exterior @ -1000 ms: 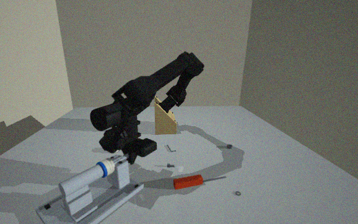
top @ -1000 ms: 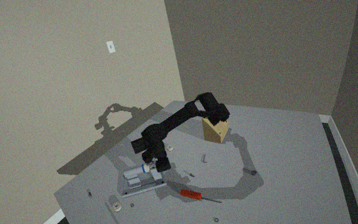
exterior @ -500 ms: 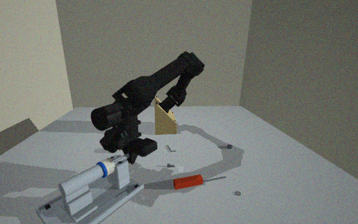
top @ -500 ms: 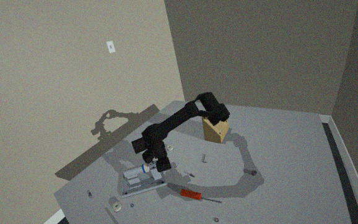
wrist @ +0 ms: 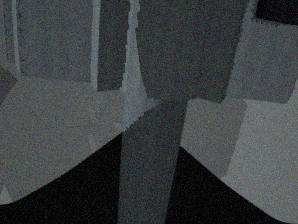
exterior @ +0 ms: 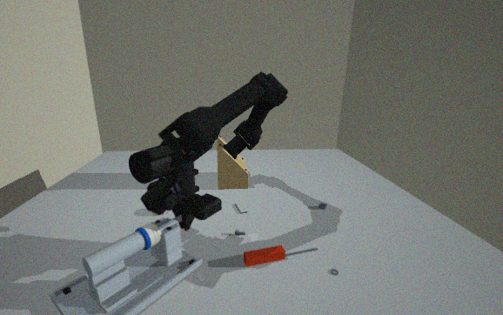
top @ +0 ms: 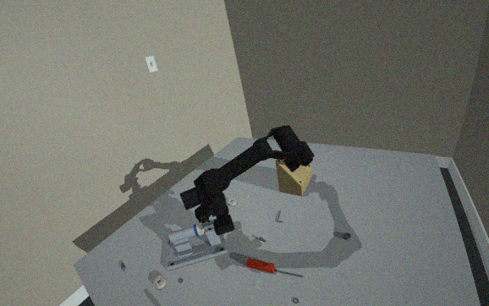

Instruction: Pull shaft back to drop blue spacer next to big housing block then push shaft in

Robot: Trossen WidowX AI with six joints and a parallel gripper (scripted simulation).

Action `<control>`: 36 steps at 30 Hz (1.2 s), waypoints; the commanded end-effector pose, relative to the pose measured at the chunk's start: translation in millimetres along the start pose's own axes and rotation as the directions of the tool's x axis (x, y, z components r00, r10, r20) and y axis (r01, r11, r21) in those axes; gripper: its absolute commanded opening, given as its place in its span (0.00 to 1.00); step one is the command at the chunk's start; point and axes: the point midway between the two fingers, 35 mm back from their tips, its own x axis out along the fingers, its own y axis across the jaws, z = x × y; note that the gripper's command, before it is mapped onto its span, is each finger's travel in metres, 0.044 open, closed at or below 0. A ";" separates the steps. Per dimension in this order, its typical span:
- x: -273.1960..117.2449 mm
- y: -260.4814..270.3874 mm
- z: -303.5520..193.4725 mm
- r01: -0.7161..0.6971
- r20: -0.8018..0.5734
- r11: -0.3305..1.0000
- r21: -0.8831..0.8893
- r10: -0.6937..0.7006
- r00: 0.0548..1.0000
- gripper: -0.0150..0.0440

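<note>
The housing block (top: 182,236) (exterior: 114,250) sits on the grey base plate (top: 196,259) (exterior: 165,284). The blue spacer (top: 196,230) (exterior: 145,238) is around the shaft line at the housing's open end, upright. Cream spacers (top: 200,230) (exterior: 154,237) stand beside it, on the support block's side; their number is hard to tell. The support block (top: 212,237) (exterior: 172,246) is near my gripper. My gripper (exterior: 184,221) (wrist: 144,141) is shut on the shaft (wrist: 149,172), just beyond the support block. The arm hides much of the shaft in the top and exterior views.
A red screwdriver (top: 260,265) (exterior: 264,256) lies right of the base plate. A hex key (top: 279,217) (exterior: 239,210) and a bolt (top: 260,239) (exterior: 238,233) lie behind it. A wooden block (top: 289,183) (exterior: 231,174) stands farther back. A cream cylinder (top: 159,282) is in front of the plate.
</note>
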 end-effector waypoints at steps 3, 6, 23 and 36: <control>-0.5 0.4 -1.0 -0.001 0.000 1.000 0.006 0.001 1.000 0.25; -0.5 0.4 -1.4 -0.001 0.000 1.000 0.006 0.001 1.000 0.25; -0.5 0.4 -3.5 -0.001 0.000 1.000 0.006 0.001 1.000 0.25; -0.4 0.4 -5.2 -0.001 0.000 1.000 0.006 0.001 1.000 0.25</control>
